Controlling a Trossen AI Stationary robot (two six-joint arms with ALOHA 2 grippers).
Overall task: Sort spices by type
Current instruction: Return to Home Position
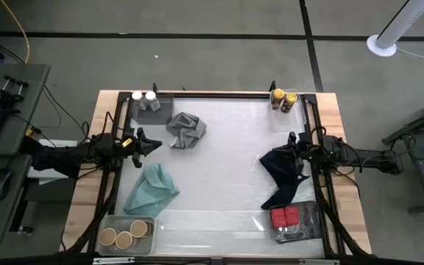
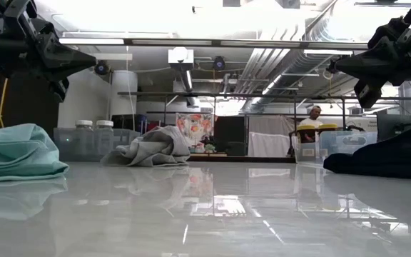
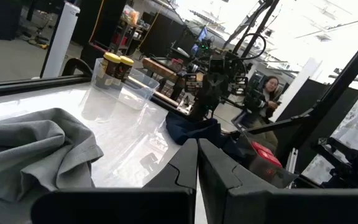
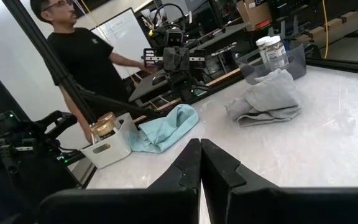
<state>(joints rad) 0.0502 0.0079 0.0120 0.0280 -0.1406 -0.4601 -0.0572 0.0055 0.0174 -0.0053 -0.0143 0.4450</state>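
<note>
Our left hand (image 1: pixel 155 145) and right hand (image 1: pixel 280 154) are both clenched on nothing, raised at the sides of the tabletop (image 1: pixel 227 177). With the spices (image 1: pixel 124 235) grouped in the corner bins (image 1: pixel 152 234), we should retract gently, clear of the navy cloth (image 1: pixel 282 185)

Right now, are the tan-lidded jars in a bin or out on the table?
In: three tan-lidded jars sit lids up inside the bin beside the teal cloth.
</note>
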